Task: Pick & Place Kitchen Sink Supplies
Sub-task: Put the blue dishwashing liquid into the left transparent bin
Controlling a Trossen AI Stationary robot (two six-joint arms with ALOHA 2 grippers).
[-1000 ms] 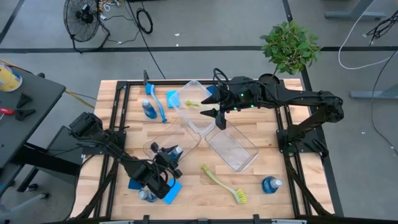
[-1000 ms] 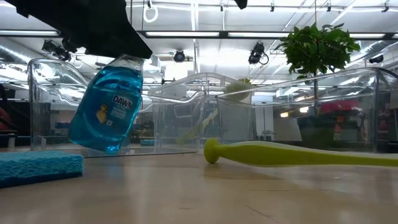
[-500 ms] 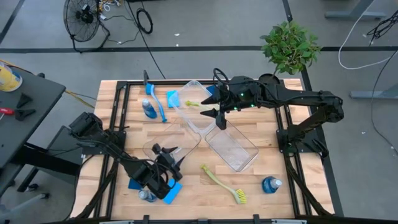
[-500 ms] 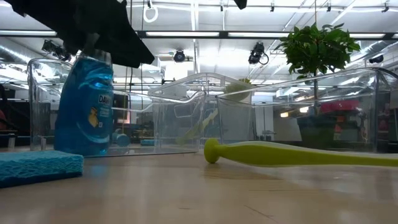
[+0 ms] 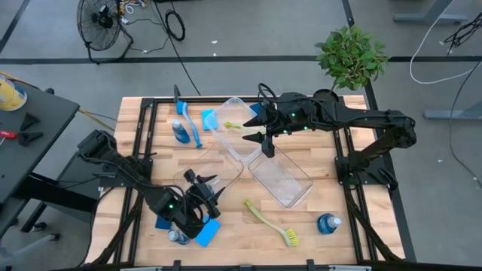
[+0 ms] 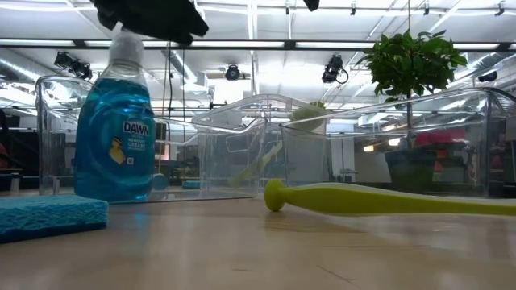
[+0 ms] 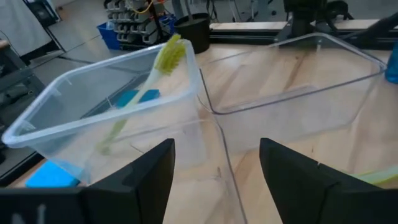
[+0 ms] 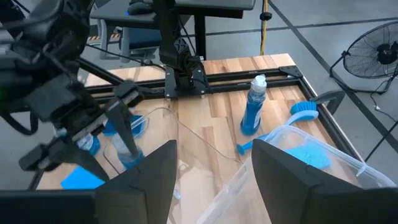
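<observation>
The left gripper (image 5: 202, 187) has just let go of a small clear bottle of blue dish liquid (image 6: 113, 129): a second ago the bottle hung tilted in its grip, and now it stands upright on the wooden table (image 5: 226, 241), with the gripper lifted clear above the white cap, its fingers apart and nothing between them. That reads as a placement finished, though the bottle sits on bare wood just in front of a small clear plastic bin (image 5: 183, 178) rather than in it, beside a flat dark-blue sponge (image 5: 208, 229). The right gripper (image 5: 260, 129) has not moved; it hangs, fingers apart and empty, over the two large clear plastic bins (image 5: 290, 184) at mid-table. Plenty is still loose: a yellow-green long-handled dish brush (image 5: 271, 223) lies on the near side, a second bottle (image 5: 327, 223) stands near the right front, a third (image 5: 181, 132) stands beside a blue dish brush (image 5: 188, 120) at the back left, and a light-blue sponge (image 5: 208, 118) lies nearby. Another yellow-green brush (image 7: 158, 68) already leans inside a bin. A green potted plant (image 5: 350, 56) stands at the back right corner. The bin walls do not crowd the freshly set bottle.
</observation>
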